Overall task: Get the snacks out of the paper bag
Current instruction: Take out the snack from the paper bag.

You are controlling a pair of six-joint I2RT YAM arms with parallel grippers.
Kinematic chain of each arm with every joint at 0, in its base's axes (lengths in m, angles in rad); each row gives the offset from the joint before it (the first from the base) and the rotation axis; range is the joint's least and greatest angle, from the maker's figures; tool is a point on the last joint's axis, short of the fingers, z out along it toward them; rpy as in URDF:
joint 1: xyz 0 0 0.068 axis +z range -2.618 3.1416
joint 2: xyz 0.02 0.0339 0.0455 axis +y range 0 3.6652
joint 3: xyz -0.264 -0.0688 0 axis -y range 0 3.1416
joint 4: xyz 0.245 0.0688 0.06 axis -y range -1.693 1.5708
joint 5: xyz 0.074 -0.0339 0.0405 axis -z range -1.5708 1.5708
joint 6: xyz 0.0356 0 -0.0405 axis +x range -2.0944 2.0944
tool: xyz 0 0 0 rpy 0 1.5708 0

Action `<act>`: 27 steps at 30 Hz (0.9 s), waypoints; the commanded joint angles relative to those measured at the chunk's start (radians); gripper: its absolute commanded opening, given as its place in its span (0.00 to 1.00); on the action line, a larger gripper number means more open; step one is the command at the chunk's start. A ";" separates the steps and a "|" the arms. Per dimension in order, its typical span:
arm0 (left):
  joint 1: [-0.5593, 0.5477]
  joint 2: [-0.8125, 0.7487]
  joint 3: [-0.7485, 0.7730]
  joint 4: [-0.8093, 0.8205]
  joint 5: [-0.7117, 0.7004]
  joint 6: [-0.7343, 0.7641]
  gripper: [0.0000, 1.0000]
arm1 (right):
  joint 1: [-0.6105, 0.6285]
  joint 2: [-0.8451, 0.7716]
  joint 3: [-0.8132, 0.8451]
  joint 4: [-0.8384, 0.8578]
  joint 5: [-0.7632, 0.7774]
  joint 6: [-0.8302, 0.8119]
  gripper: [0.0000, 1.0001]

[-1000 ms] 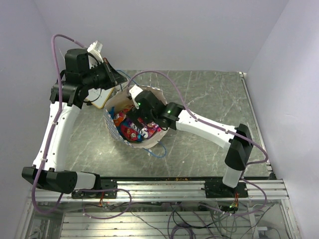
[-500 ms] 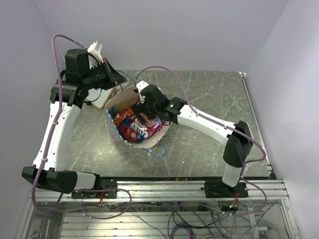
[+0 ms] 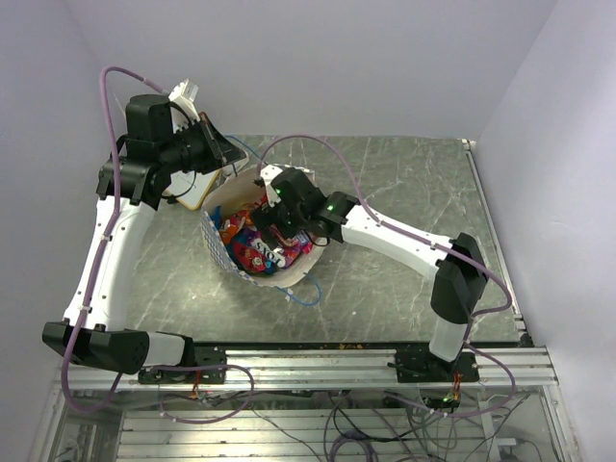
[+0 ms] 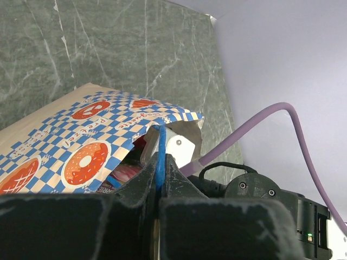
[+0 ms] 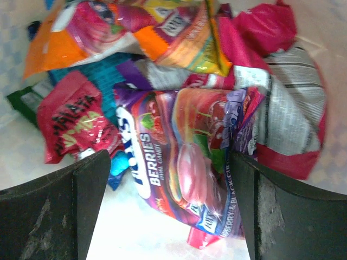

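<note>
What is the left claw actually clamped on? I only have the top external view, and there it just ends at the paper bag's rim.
Observer: The left wrist view shows the left claw shut on the thin blue cord handle of the paper bag.
Operator: Has the right claw got a snack?
Observer: No. In the right wrist view the right claw is open, with one finger on each side of a purple berries packet.
Operator: What lies beside that packet?
Observer: A small red packet lies to its left in that view, and an orange packet lies above.
</note>
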 commanded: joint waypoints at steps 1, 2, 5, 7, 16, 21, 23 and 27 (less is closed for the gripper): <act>0.006 -0.011 0.040 0.018 0.022 -0.013 0.07 | 0.016 -0.062 -0.057 0.087 -0.225 0.039 0.90; 0.006 -0.011 0.038 0.018 0.023 -0.013 0.07 | 0.017 -0.077 -0.076 0.110 -0.257 0.055 0.90; 0.007 -0.013 0.037 0.018 0.022 -0.015 0.07 | 0.016 -0.105 -0.106 0.147 -0.303 0.080 0.90; 0.008 -0.014 0.034 0.019 0.022 -0.017 0.07 | 0.012 -0.117 -0.121 0.146 -0.264 0.086 0.90; 0.010 -0.018 0.024 0.025 0.037 -0.027 0.07 | -0.031 -0.121 -0.091 0.035 0.003 0.054 0.90; 0.010 -0.022 0.017 0.027 0.042 -0.032 0.07 | -0.030 -0.087 -0.047 0.020 0.113 0.021 0.90; 0.010 -0.023 0.012 0.031 0.045 -0.037 0.07 | -0.028 -0.069 -0.031 0.017 0.136 0.019 0.86; 0.010 -0.025 0.009 0.034 0.050 -0.041 0.07 | -0.013 -0.046 -0.036 0.055 0.163 0.029 0.75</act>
